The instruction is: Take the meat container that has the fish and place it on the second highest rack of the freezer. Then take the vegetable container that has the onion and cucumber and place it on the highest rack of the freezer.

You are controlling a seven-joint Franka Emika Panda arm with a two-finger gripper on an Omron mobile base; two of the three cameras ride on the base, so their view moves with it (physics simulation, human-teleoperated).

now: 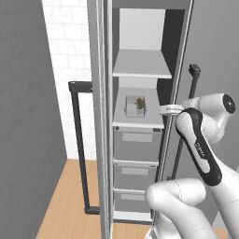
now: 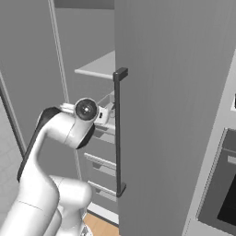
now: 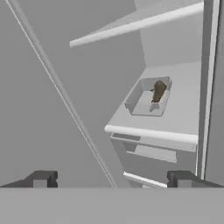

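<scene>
A: Where does the meat container (image 3: 148, 97) sit from the hand (image 3: 112, 179)?

B: Ahead of it and a little to its right, well apart. In the hand view the 2 dark fingertips (image 3: 42, 178) stand wide, spread with nothing between them, and the tray lies beyond them on a white shelf (image 3: 151, 134) of the freezer (image 1: 140, 135).

A: Which shelf?

B: The lower of the 2 open shelves, just above the grey drawers (image 1: 137, 144). The fish (image 3: 158, 91) is inside the tray, toward its far side. The upper shelf (image 1: 141, 65) above it is bare. So the first half of the task looks done, going by how things lie.

A: And the tray's long axis?

B: From the hand it runs roughly away, front to back, into the freezer, and a bit skewed to the right. The fish lies along that same line.

A: Then what does the next move turn on?

B: I'd judge the hand has no more business here. The vegetable container is the next thing to fetch, and I can't say which way it lies from the hand; none of these views shows it. In the left base view the hand hangs just outside the shelves, to the tray's right, near the open door's edge (image 1: 179, 74). Backing out straight, away from the tray, should keep it off that edge.
</scene>
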